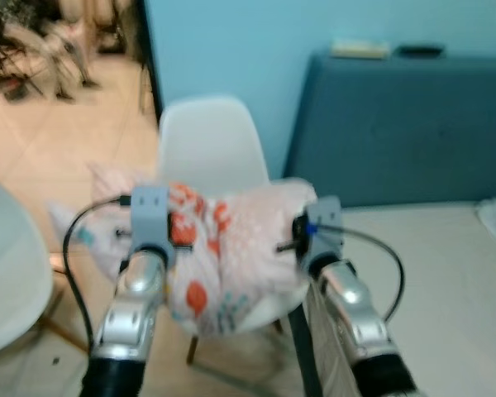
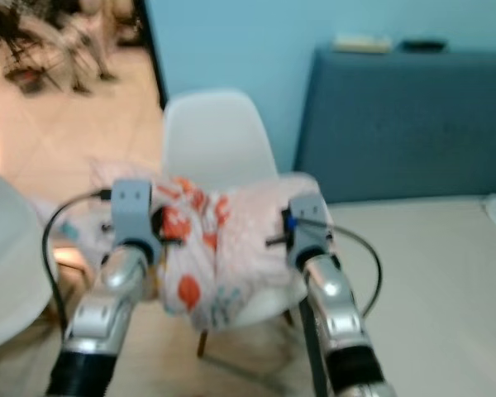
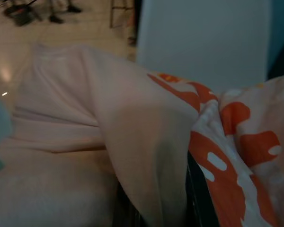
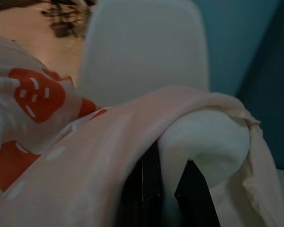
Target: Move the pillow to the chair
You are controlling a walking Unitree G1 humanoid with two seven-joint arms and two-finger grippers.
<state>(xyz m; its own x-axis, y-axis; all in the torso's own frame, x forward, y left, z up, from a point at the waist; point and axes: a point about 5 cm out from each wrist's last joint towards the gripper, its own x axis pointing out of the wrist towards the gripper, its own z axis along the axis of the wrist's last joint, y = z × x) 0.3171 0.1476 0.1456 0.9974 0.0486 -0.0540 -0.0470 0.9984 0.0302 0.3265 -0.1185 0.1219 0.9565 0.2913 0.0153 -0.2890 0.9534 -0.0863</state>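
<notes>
Pillow [image 1: 231,248]: soft, crumpled, orange-patterned; left gripper [image 1: 172,230], right gripper [image 1: 291,240] pinch it over moulded white chair [image 1: 211,145].

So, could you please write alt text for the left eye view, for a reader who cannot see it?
Two silver robot arms hold a pink pillow with orange prints over a white chair, the left gripper and right gripper pinching its sides. A blue wall stands behind.

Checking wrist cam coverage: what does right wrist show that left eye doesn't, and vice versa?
Right wrist alone: black fingers pinching a fold of the pillow, white stuffing bulging beside them. Left eye alone: both silver arms, left pincer and right pincer buried in the pillow's sides, top of the blue headboard. Shared: pillow, white chair, blue wall.
</notes>
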